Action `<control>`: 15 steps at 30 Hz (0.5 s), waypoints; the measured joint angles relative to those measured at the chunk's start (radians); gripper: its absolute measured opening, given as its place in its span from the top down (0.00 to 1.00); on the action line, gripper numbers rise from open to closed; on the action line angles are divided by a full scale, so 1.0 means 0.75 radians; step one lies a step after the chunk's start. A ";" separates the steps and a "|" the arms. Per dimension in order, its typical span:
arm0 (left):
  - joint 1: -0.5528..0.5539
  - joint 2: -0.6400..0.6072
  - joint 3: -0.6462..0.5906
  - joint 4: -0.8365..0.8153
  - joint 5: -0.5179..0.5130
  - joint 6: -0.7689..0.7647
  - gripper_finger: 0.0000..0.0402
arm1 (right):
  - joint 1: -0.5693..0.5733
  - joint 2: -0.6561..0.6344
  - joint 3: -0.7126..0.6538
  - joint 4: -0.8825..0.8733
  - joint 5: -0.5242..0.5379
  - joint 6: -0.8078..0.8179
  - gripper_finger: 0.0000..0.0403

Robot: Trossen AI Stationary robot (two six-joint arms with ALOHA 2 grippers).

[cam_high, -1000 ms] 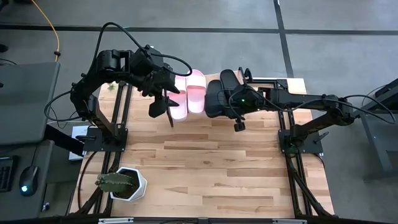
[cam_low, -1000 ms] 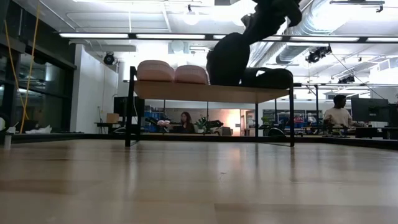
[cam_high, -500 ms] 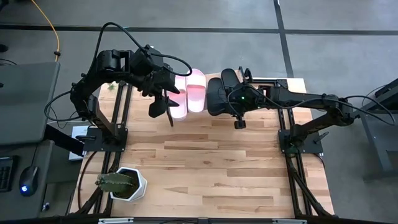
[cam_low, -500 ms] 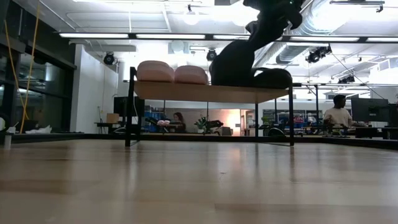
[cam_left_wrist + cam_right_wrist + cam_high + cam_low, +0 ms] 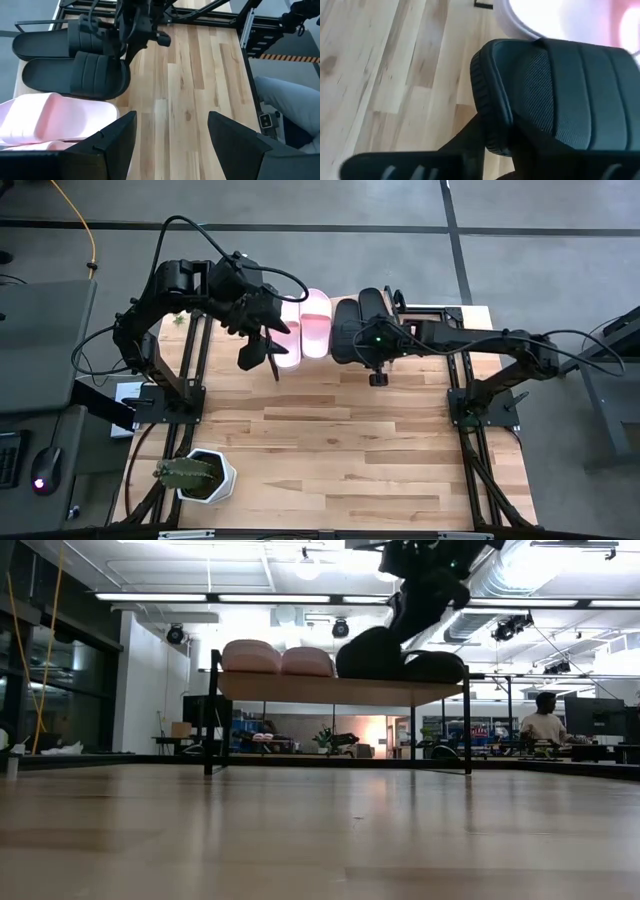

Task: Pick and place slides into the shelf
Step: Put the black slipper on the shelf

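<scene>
The right pincer (image 5: 362, 352) tips are hidden against the black slides (image 5: 352, 330) in the high view. In the right wrist view, its fingers (image 5: 470, 150) blur at the strap edge; contact cannot be determined. The arms cover the shelf (image 5: 330, 688) from above.

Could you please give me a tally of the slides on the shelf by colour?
Pale pink slides: 2
Black slides: 2
Total on the shelf: 4
</scene>
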 joint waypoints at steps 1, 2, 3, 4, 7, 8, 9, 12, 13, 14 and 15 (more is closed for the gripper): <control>0.000 0.000 0.000 0.000 0.004 0.000 0.42 | 0.000 0.010 0.000 -0.005 -0.002 -0.004 0.87; 0.000 0.000 0.000 0.000 0.009 -0.001 0.42 | 0.000 0.018 0.000 -0.003 0.000 -0.004 0.84; -0.001 0.000 0.000 -0.001 0.011 -0.001 0.42 | 0.000 0.022 0.000 -0.005 0.008 -0.004 0.81; -0.001 0.000 0.000 -0.001 0.012 -0.001 0.42 | 0.000 0.022 -0.001 -0.011 0.026 -0.004 0.78; 0.000 0.000 0.000 -0.001 0.012 -0.001 0.42 | -0.001 0.020 -0.001 -0.004 0.058 -0.004 0.69; -0.001 0.000 0.000 -0.002 0.012 -0.001 0.42 | -0.004 0.019 -0.002 -0.005 0.058 -0.004 0.66; 0.000 0.000 0.000 -0.002 0.012 -0.001 0.42 | -0.006 0.017 -0.002 -0.005 0.058 -0.004 0.64; -0.001 0.000 0.000 -0.003 0.012 -0.001 0.42 | -0.006 0.015 -0.002 -0.017 0.051 -0.004 0.56; -0.001 0.000 0.000 -0.003 0.011 -0.001 0.42 | -0.006 0.015 -0.002 -0.023 0.039 -0.005 0.53; -0.001 0.000 0.000 -0.003 0.011 -0.001 0.42 | -0.006 0.015 -0.002 -0.021 0.023 -0.003 0.51; -0.001 0.000 0.000 -0.003 0.012 -0.001 0.42 | -0.006 0.015 -0.002 -0.020 0.015 -0.001 0.49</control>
